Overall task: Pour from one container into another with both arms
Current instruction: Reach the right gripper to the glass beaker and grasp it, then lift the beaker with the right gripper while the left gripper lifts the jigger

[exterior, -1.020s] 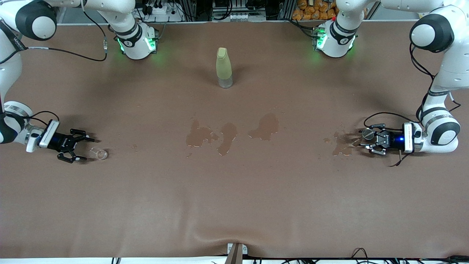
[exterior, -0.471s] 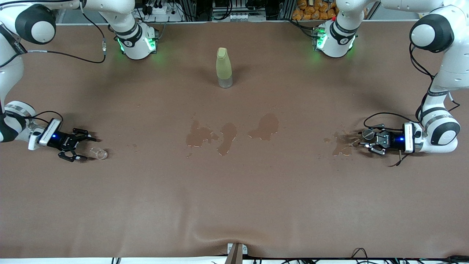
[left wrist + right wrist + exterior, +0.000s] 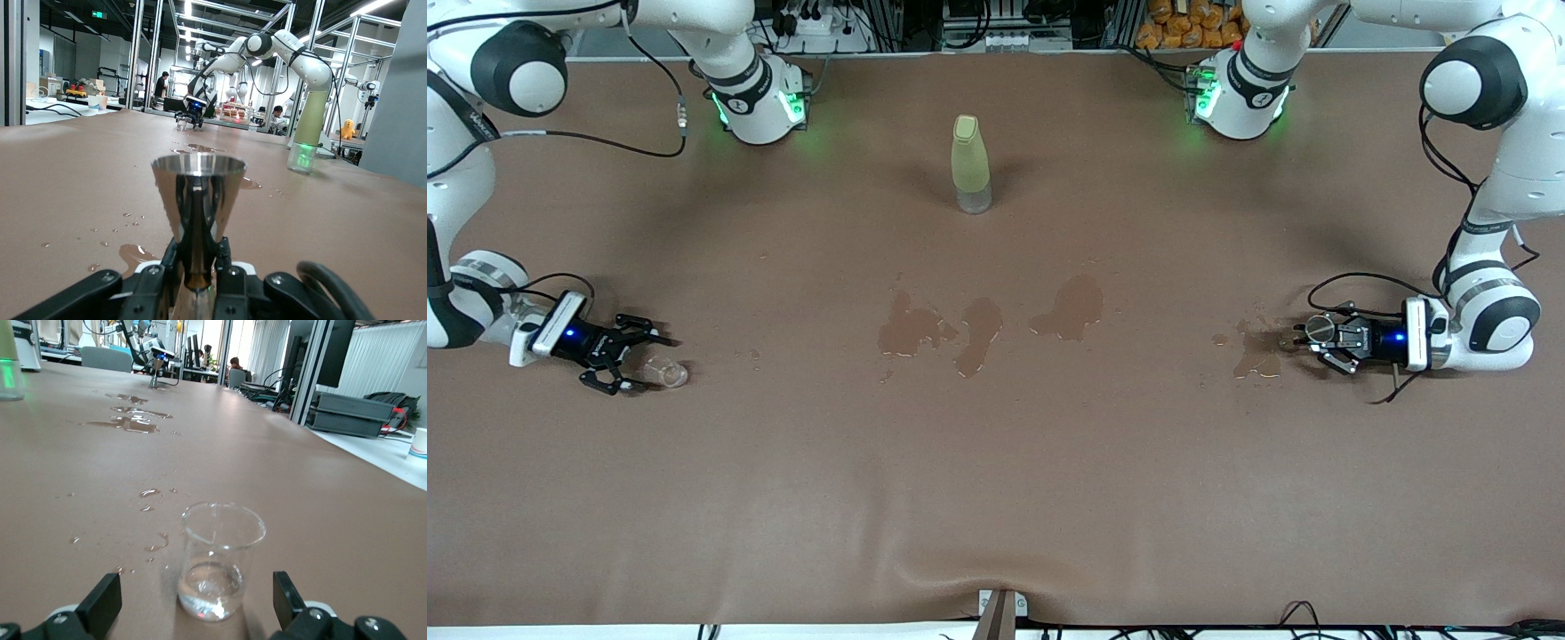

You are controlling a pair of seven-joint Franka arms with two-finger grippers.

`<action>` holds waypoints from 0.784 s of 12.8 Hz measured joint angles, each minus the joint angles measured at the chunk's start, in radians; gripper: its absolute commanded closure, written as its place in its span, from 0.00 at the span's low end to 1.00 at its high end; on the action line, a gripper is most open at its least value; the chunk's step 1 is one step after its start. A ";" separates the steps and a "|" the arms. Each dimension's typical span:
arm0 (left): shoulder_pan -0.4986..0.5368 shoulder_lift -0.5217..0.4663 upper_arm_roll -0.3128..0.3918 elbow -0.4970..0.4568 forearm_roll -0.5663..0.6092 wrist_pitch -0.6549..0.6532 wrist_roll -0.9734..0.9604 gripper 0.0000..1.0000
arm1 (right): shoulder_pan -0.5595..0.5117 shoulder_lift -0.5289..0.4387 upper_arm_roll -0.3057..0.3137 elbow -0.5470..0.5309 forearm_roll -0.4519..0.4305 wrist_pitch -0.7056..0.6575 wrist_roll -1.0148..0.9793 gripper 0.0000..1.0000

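Both tools low at table ends: left tool [image 3: 1319, 343] clamps metal vessel [image 3: 198, 200]; right tool [image 3: 633, 358] gapes around glass cup [image 3: 220, 560].

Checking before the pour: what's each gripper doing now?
Left gripper: shut on the steel jigger.
Right gripper: open, around the glass cup.

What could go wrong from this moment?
1. The glass cup is small, clear and holds water; the open right gripper could knock it over while closing in.
2. The left gripper holds the metal cup only by its thin stem, so it might tilt when lifted.
3. Puddles already wet the table; more could spill.
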 measured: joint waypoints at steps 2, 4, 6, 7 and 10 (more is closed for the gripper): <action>0.000 0.000 0.000 0.000 0.000 0.000 0.000 1.00 | 0.007 0.005 0.007 0.001 0.018 -0.001 -0.001 0.00; 0.000 0.000 0.000 0.003 0.000 0.000 0.000 1.00 | 0.018 0.011 0.010 0.001 0.038 -0.001 -0.008 0.00; 0.001 0.000 0.000 0.007 0.000 0.000 -0.001 1.00 | 0.030 0.017 0.012 0.001 0.057 -0.001 -0.011 0.00; 0.001 0.000 0.000 0.011 0.000 0.000 -0.001 1.00 | 0.036 0.019 0.012 0.001 0.062 0.000 -0.012 0.00; 0.001 -0.003 -0.020 0.022 -0.002 -0.002 -0.002 1.00 | 0.053 0.029 0.013 0.003 0.094 0.002 -0.021 0.00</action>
